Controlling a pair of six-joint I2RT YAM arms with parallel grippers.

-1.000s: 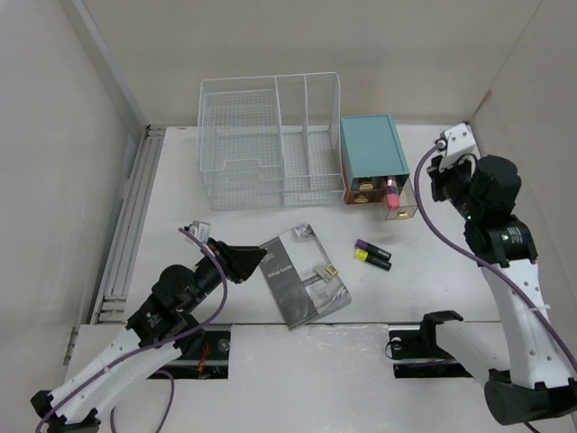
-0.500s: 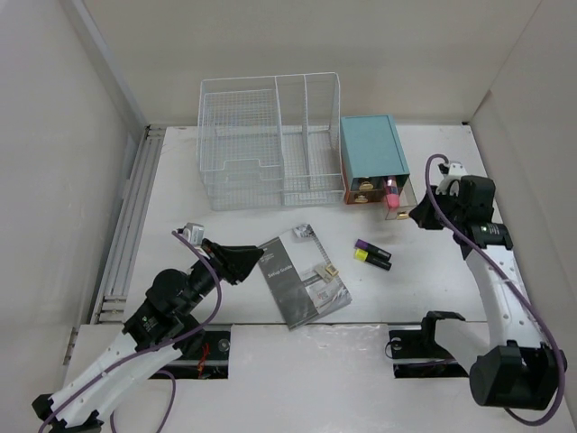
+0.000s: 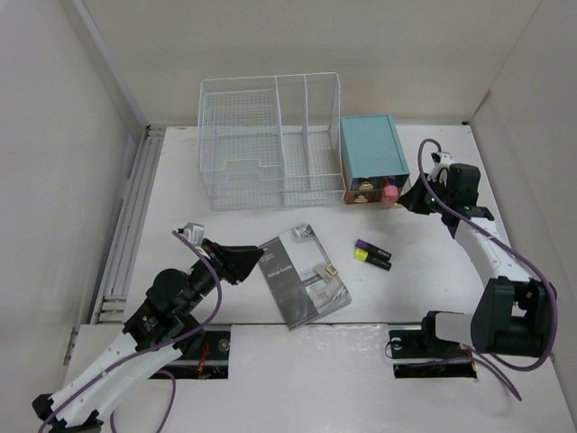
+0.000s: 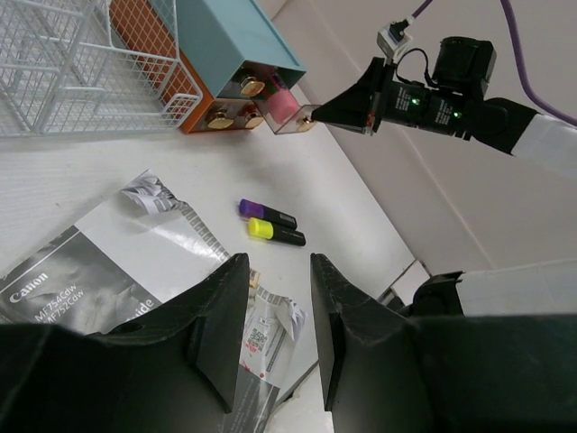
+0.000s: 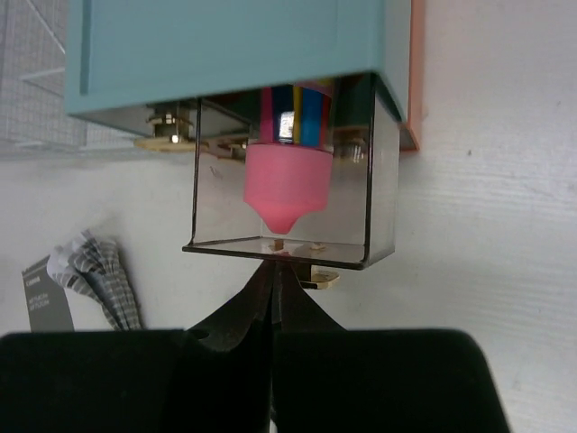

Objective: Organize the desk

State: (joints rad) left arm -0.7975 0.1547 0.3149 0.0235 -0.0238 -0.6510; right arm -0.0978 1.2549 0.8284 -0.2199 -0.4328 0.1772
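Observation:
The white desk (image 3: 180, 194) carries a grey booklet (image 3: 304, 275), a purple highlighter (image 3: 368, 245) and a yellow highlighter (image 3: 370, 259). At the back stands a teal box (image 3: 371, 155); its clear drawer (image 5: 279, 225) sticks out a little, with a pink-tipped tube (image 5: 282, 185) inside. My right gripper (image 5: 273, 263) is shut, its tips pressed against the drawer's front beside the brass knob (image 5: 317, 278). My left gripper (image 4: 275, 316) hovers over the booklet's (image 4: 108, 262) left edge, jaws a little apart with nothing between them.
A white wire-mesh rack (image 3: 270, 140) stands left of the teal box. Walls close in the left, back and right sides. Two rectangular cutouts (image 3: 203, 347) lie along the near edge by the arm bases.
My right arm has swung down and left from high at the right wall to the drawer front, and the drawer has slid partway back in. The left arm barely shifted.

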